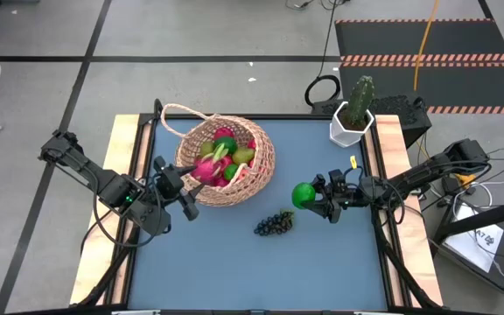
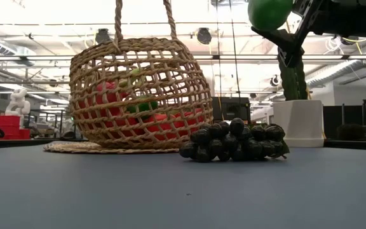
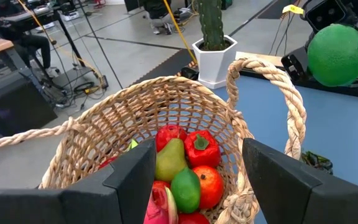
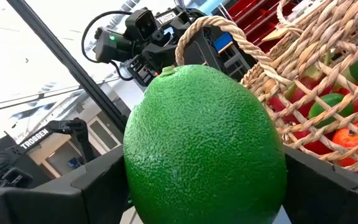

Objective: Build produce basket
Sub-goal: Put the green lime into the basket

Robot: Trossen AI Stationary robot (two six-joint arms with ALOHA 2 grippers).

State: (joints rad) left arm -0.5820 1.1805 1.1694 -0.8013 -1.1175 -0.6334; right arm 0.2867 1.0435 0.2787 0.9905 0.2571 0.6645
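1. High view: blue-topped table (image 1: 234, 271) with pale wood side strips, holds everything; the basket is the landmark below.
2. Basket (image 1: 226, 159), tan wicker, on the table's far-left-of-centre part. It is tipped so its mouth faces the left arm; thin loop handle (image 1: 178, 118) sticks out toward the far-left corner.
3. Produce inside basket (image 3: 185, 168): red round fruits, yellow-green pear, green lime, pink dragon fruit at the mouth.
4. Left arm (image 1: 86, 171) comes in from the basket's left. Left gripper (image 1: 175, 188) hovers above the basket's left side, fingers (image 3: 135, 177) spread apart; left wrist view shows them either side of the opening, nothing pinched between them that can be seen.
5. Right arm (image 1: 427, 175) reaches in from the basket's right. Right gripper (image 1: 315, 197) is raised above the table, well right of the basket, pinching a green lime (image 1: 304, 194); right wrist view shows the lime (image 4: 204, 146) filling the gap between both fingers.
6. White hexagonal pot with cactus (image 1: 353, 118) far right of the basket, at the table's far corner.
7. Dark grape bunch (image 1: 274, 225) lies on the table just near-right of the basket, apart from it, below the held lime.
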